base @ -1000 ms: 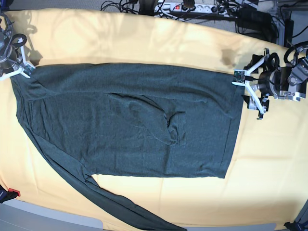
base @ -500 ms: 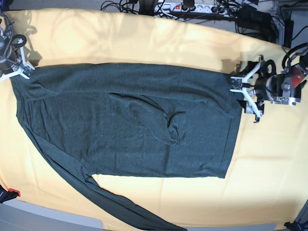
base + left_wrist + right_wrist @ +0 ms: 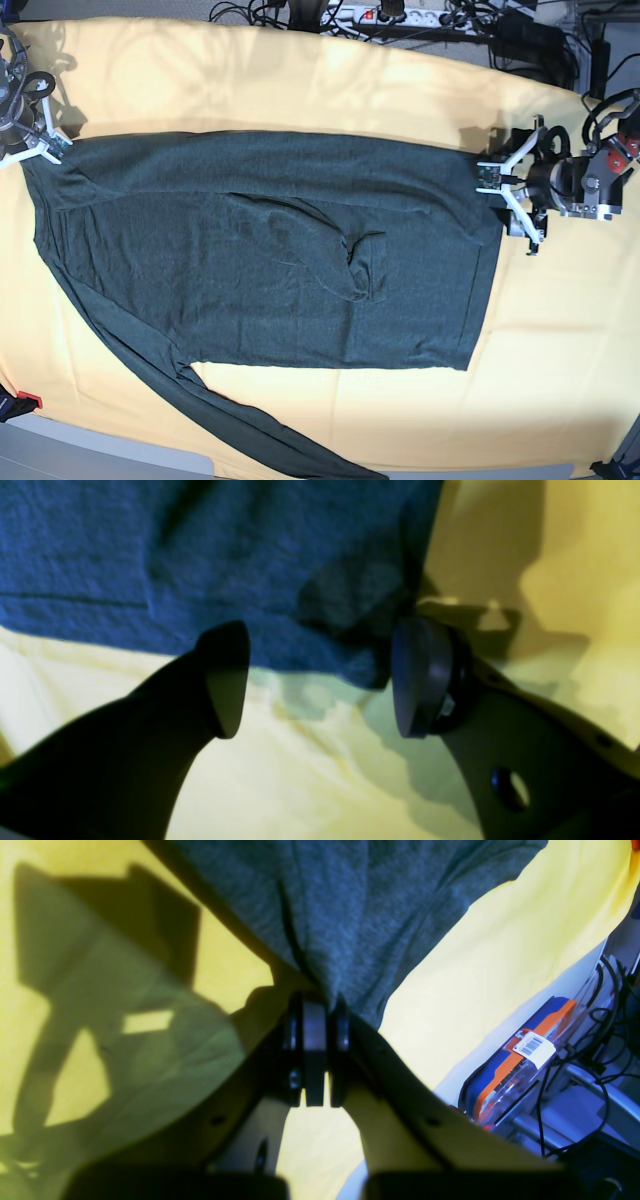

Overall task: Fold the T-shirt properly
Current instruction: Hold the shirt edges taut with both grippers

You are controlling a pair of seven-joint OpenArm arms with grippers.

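Base view shows you the T-shirt (image 3: 270, 260), dark green-grey, lying flat on the yellow worktop (image 3: 300, 90). One long sleeve trails off the near edge, and the other is folded across the middle. Your left gripper (image 3: 505, 200) has its jaws wide apart at the hem corner. Your right gripper (image 3: 45, 140) pinches the far shoulder.

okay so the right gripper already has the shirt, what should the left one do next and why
Probably ease the left gripper forward and close: its jaws stand wide open astride the shirt corner, which isn't yet pinched between the pads, while the right gripper is shut on its end.
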